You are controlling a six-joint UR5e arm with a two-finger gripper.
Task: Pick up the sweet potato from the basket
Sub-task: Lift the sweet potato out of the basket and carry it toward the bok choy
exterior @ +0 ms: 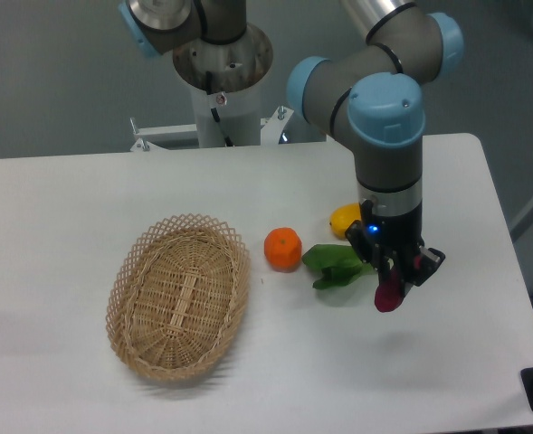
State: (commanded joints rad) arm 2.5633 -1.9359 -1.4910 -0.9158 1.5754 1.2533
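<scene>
Magenta sweet potato (388, 294) sits clamped in your gripper (395, 282), apparently above the table (67, 208), right of the basket (177, 297).

We count one basket (177, 298), one sweet potato (388, 294), one orange (283, 249), one yellow fruit (344, 220), one leafy green (337, 264).

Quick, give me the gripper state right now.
Gripper: jaws closed on the sweet potato, held in the air above the table, well to the right of the basket.
</scene>
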